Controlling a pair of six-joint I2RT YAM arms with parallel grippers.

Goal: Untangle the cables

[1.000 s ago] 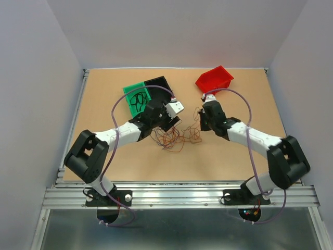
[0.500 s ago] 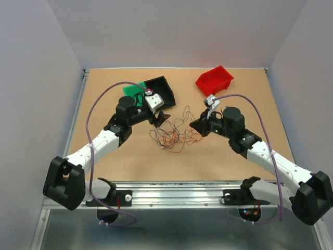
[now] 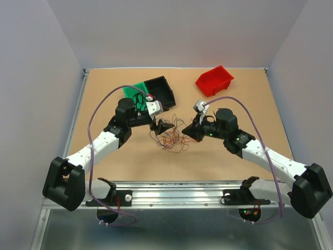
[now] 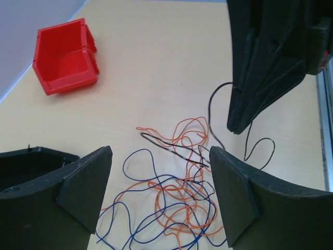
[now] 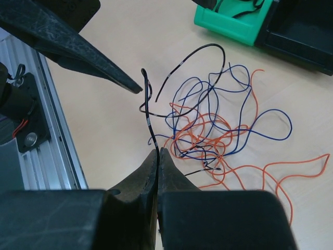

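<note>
The cables (image 3: 174,138) lie in a loose tangle of thin orange, blue and black wires at the middle of the table. My left gripper (image 3: 165,126) hovers at the tangle's left top edge. In the left wrist view it (image 4: 159,152) is open, with the tangle (image 4: 179,203) between and below its fingers. My right gripper (image 3: 190,131) is at the tangle's right edge. In the right wrist view it (image 5: 157,152) is shut on a black wire (image 5: 148,109) that rises from its tips and loops back into the tangle (image 5: 218,135).
A green bin (image 3: 136,92) holding a few black wires and a black bin (image 3: 161,89) stand just behind the left gripper. A red bin (image 3: 214,80) stands at the back right. The aluminium rail (image 3: 177,195) runs along the near table edge.
Both arms have changed pose. The left gripper has risen above the table. The right gripper has moved left to the tangle's edge, close to the left gripper.
</note>
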